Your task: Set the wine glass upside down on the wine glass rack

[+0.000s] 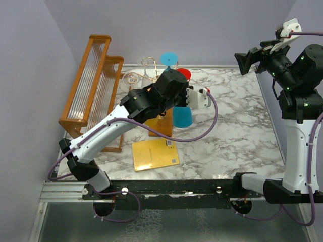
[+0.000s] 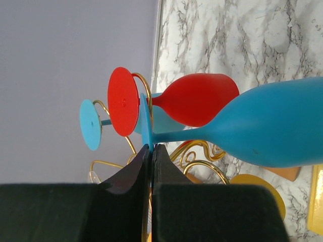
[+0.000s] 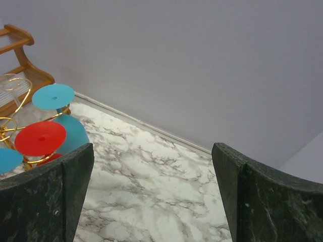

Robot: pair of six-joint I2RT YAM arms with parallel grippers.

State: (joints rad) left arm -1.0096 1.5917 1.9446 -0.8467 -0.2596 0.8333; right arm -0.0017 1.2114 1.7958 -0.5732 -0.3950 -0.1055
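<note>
Wine glass (image 2: 272,123) is held by its foot in left claw (image 2: 152,147), seen wrist-side and from above; right claw (image 3: 152,151) gapes.

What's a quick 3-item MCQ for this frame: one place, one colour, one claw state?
1. Where does the yellow pad lie?
A) flat on the table, near side of the wine glass rack
B) on edge against the wall
C) on top of the rack
2. What colour is the wine glass in the left claw?
A) red
B) clear
C) blue
3. How is the right claw?
A) shut on a glass
B) open, empty
C) shut, empty
Answers: 1 A, it lies on the marble by the rack's base; 2 C, the claw pinches a blue foot; 3 B, it gapes with only table and wall showing through.
</note>
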